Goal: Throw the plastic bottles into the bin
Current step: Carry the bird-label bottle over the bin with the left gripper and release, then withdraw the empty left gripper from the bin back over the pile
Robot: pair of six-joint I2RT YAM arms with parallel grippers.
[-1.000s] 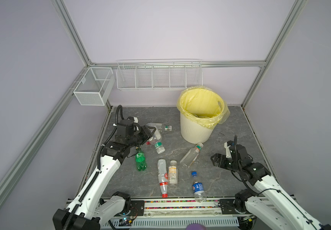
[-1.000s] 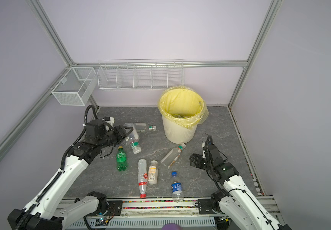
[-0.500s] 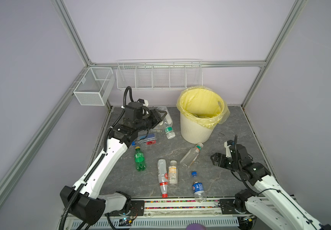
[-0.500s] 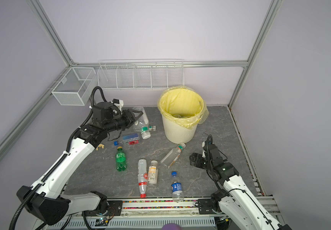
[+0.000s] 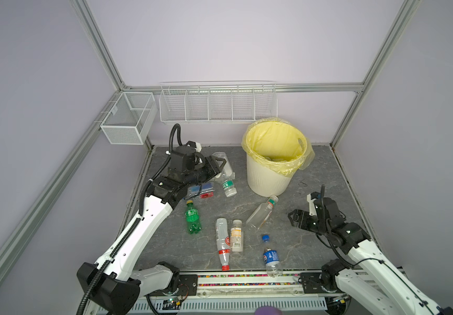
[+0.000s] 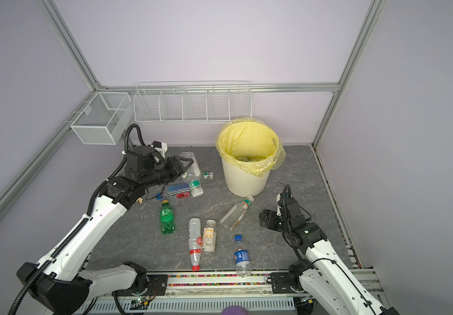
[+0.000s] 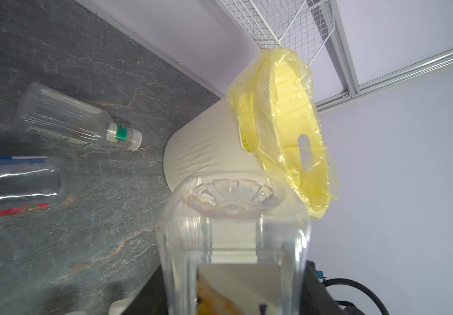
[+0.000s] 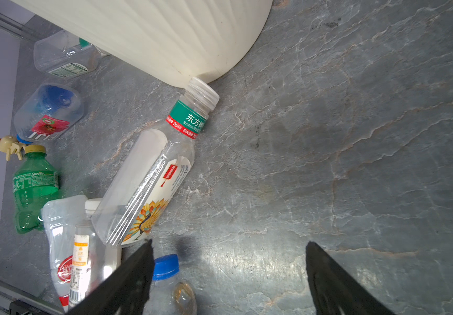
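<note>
Broadly, the grey desk [image 5: 315, 174] carried everything. Toward its back, right of centre, the bin [image 5: 269, 177] stood upright, its yellow liner folded over the rim and some clear plastic lying at its bottom. The left end effector [image 5: 221, 168] was clenched around a clear bottle [image 5: 227, 180], holding it raised just left of the bin with its white cap toward the front. In the left wrist view the bottle's fluted base faced the bin's rim. The right end effector [image 5: 292, 218] hung released over the desk's right side, jaws wide apart. Near it a peacock-labelled bottle [image 5: 260, 215] lay on its side, cap just beside the bin's foot. Further bottles lay flat toward the front: a green bottle [image 5: 192, 219], a red-labelled bottle [image 5: 222, 242] side by side with an orange-labelled bottle [image 5: 236, 236], and a blue-capped bottle [image 5: 271, 255]. A blue-and-red-labelled bottle [image 5: 202, 191] lay beneath the left arm, and a second clear bottle [image 7: 78, 122] lay near the bin's left side. Smallest, a yellow-white toy figure [image 8: 8, 147] sat just beside the green bottle's cap.
</note>
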